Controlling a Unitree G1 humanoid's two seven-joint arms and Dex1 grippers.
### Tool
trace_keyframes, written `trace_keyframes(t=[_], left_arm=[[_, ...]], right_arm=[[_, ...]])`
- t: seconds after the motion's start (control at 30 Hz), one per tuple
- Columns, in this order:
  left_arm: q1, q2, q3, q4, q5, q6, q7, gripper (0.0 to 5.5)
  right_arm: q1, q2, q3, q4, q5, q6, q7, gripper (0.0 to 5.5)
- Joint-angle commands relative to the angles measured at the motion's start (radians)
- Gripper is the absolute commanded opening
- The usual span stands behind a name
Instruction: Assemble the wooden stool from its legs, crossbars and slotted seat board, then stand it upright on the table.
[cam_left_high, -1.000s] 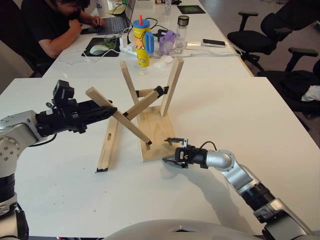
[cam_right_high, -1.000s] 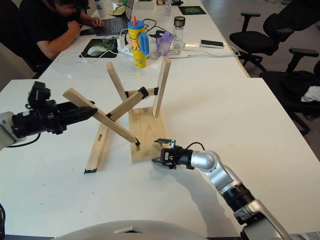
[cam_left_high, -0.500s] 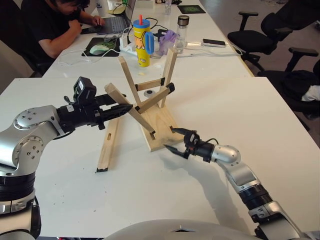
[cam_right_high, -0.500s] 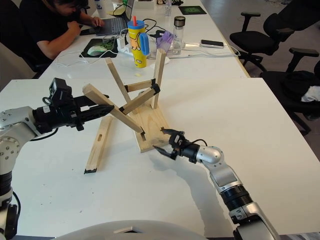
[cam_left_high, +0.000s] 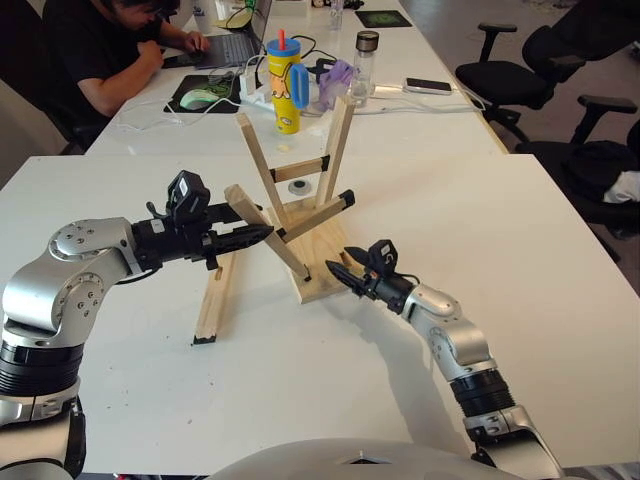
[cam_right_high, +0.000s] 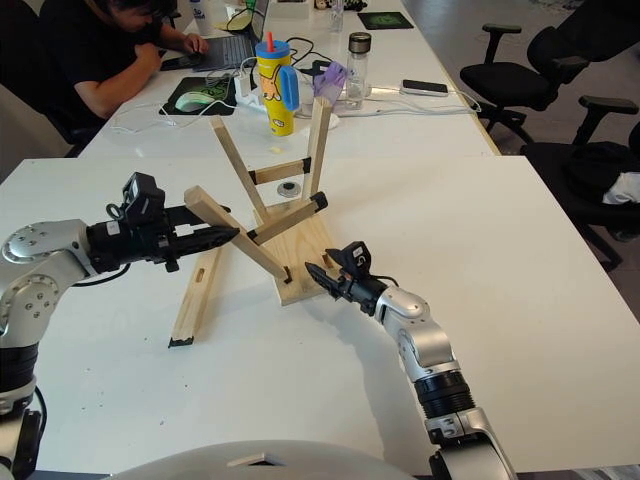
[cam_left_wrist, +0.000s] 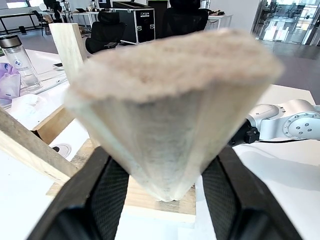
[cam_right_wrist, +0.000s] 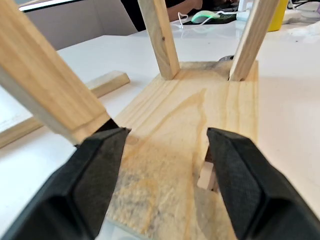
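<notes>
The slotted seat board (cam_left_high: 322, 262) lies flat on the white table. Two legs (cam_left_high: 258, 158) (cam_left_high: 338, 148) stand in its far slots, joined by a short crossbar (cam_left_high: 300, 168). A third leg (cam_left_high: 268, 232) slants down into a near slot, with a second crossbar (cam_left_high: 318, 208) on it. My left gripper (cam_left_high: 252, 233) is shut on this slanted leg; its cut end (cam_left_wrist: 170, 100) sits between the black fingers (cam_left_wrist: 107, 200). My right gripper (cam_left_high: 341, 276) is open at the board's near right edge, its fingers (cam_right_wrist: 95, 175) spread before the board (cam_right_wrist: 185, 115). A loose leg (cam_left_high: 216, 292) lies left of the board.
A small round disc (cam_left_high: 297, 187) lies behind the board. On the far table stand a yellow cup (cam_left_high: 284, 85), a bottle (cam_left_high: 364, 55) and a phone (cam_left_high: 428, 85), with a seated person at a laptop. Office chairs (cam_left_high: 560, 70) stand at the right.
My left gripper has moved right with the slanted leg, which now stands steeper. The board has turned and shifted away. My right gripper has moved forward to the board's near edge.
</notes>
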Motion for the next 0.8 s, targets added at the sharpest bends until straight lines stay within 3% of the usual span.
trace_keyframes(t=[0.03, 0.37, 0.6, 0.8], left_arm=[[-0.021, 0.006, -0.042, 0.034, 0.07, -0.038, -0.019, 2.05], [-0.039, 0.067, -0.165, 0.061, 0.203, -0.061, -0.088, 2.05], [0.097, -0.048, -0.288, 0.084, 0.245, -0.06, 0.016, 2.05], [0.091, -0.099, -0.289, 0.196, 0.23, -0.064, 0.027, 2.05]], right_arm=[[0.012, -0.017, 0.027, 0.05, -0.053, 0.054, -0.002, 2.98], [0.027, -0.031, 0.083, 0.074, -0.112, 0.096, 0.021, 2.98], [0.026, -0.035, 0.11, 0.07, -0.165, 0.076, 0.02, 2.98], [0.017, -0.025, 0.115, 0.078, -0.173, 0.088, 0.023, 2.95]])
